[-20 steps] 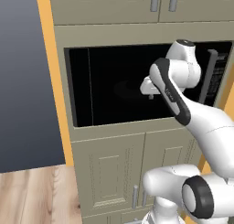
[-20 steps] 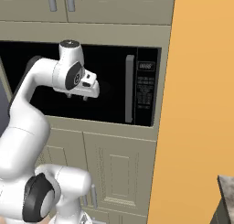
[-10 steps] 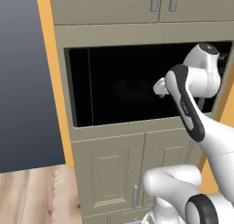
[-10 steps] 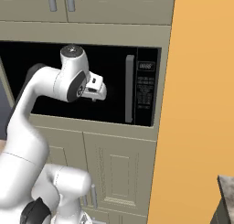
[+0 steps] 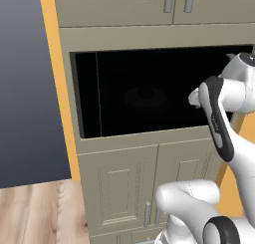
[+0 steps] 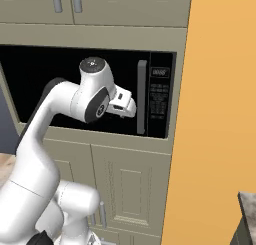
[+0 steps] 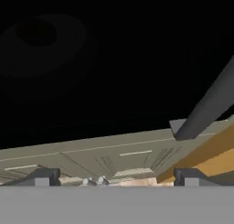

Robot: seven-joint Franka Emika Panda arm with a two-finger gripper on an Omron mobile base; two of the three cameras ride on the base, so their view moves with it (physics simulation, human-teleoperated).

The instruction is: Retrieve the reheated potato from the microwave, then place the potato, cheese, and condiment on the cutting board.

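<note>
Beside the microwave [image 6: 75, 96]'s stiff grey bar handle [image 6: 142, 97] (best gripped mid-length), the claw [image 6: 131, 105] hangs spread, empty.

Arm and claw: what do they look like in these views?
The arm is glossy white with rounded links, dark grey joint bands and a grey round cap on one joint. The claw has a white body; in the hand view its two finger tips are small, dark and blocky. No cables are visible.

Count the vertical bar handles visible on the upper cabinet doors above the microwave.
2: a left handle and a right handle, side by side above the microwave; further ones may lie off-frame.
</note>
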